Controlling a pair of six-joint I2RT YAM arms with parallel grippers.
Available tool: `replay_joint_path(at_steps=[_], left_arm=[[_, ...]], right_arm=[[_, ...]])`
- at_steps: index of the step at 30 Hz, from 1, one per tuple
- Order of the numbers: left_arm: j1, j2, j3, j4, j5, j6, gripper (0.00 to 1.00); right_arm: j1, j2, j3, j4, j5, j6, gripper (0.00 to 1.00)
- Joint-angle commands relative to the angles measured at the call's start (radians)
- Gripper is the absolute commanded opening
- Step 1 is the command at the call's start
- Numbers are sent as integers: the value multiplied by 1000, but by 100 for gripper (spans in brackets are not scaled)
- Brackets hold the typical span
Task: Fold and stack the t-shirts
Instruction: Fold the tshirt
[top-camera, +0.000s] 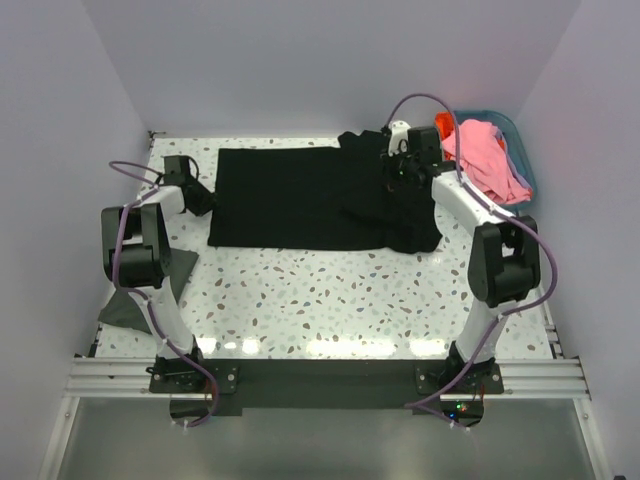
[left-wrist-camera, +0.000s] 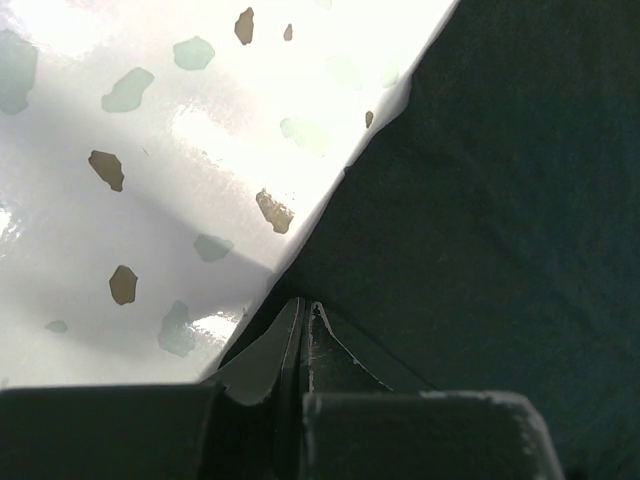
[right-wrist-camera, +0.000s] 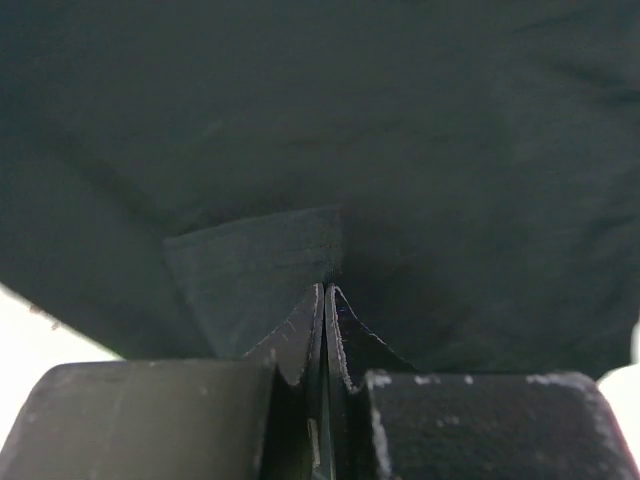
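Black matte t-shirt (top-camera: 290, 195), flat, right end rumpled

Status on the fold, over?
Left gripper shut at left edge of black shirt. Right gripper shut above its bunched right end. Nothing blocking.

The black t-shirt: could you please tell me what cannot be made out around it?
Wrist views: whether the shut fingers pinch the black t-shirt, hidden where they meet.
Top view: the dark grey shirt's shape; the left arm covers it.
Top view: the basket's inside; the pink shirt fills it.
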Motion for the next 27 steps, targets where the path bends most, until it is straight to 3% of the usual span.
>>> replay_joint_path(at_steps=[1,8,12,19,27], left_arm=[[9,19,31,46,15,22,0],[10,22,28,66,24,34,0],[10,3,24,68,18,40,0],[10,0,21,56,12,45,0],[10,5,7,59,9,42,0]], right_arm=[[-29,90,123,42,117,65,0],[-67,230,225,17,203,163,4],[-85,245,248,-13,292,208,4],[-119,241,231,-32,333,263,1],[-135,265,240,-45,354,292,4]])
